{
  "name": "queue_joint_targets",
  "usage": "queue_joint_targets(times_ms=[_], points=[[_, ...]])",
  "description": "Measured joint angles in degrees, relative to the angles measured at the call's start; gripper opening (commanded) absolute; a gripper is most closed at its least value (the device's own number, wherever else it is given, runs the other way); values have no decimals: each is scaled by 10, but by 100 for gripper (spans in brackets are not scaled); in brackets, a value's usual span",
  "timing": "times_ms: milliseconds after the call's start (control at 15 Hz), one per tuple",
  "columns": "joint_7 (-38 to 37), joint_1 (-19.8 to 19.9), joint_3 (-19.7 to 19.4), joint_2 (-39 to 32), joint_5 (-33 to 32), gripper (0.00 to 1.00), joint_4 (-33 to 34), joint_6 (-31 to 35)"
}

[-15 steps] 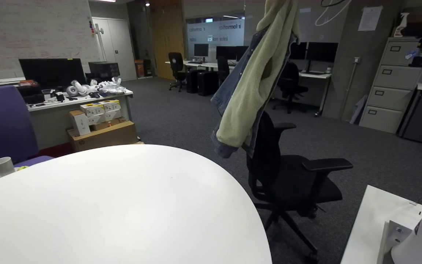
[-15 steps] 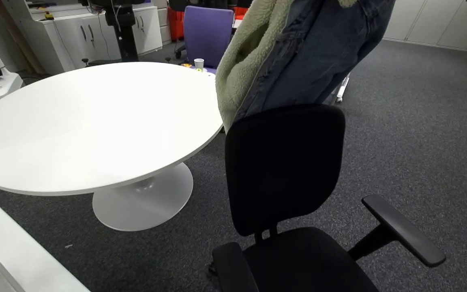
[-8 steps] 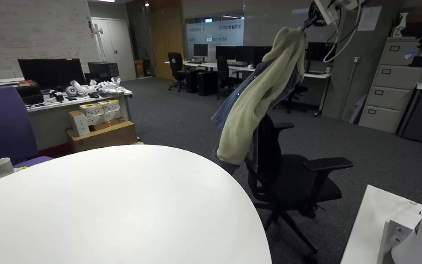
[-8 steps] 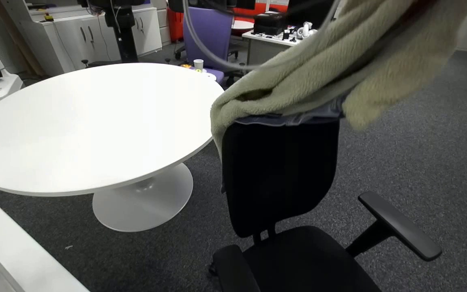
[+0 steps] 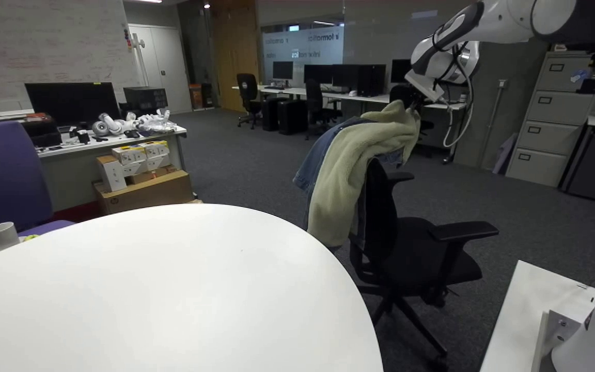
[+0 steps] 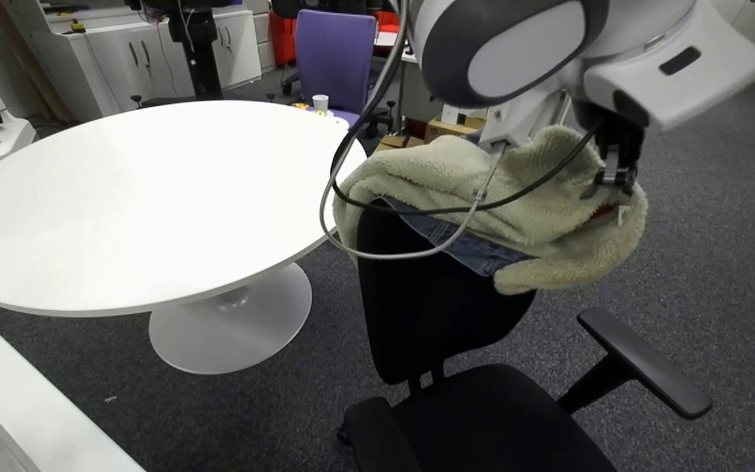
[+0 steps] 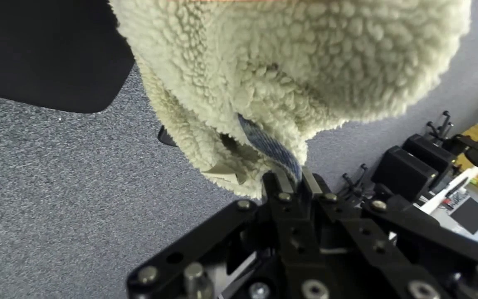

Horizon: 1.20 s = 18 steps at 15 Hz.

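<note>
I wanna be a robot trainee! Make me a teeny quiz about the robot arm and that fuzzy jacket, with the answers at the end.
1. True or false: the gripper is shut on the sherpa-lined denim jacket.

2. Pick one. What does the jacket drape over?
a) the filing cabinet
b) the black office chair's backrest
c) a computer monitor

3. Fill the gap: the swivel chair nearest the white cup is coloured ___.

Key:
1. True; in the wrist view a denim edge is pinched in it.
2. b
3. Purple
</note>
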<state>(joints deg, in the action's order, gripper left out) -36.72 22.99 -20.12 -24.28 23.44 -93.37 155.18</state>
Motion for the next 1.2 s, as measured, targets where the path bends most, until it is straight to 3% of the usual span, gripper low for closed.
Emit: queue_joint_targets(times_ms=[667, 733, 867, 1200], points=[[-75, -55, -25, -93, -119, 2, -33, -37], [-79, -57, -27, -102, -123, 33, -33, -44], [-81, -58, -28, -116, -126, 42, -33, -53], [-81, -58, -28, -121, -127, 81, -28, -73]])
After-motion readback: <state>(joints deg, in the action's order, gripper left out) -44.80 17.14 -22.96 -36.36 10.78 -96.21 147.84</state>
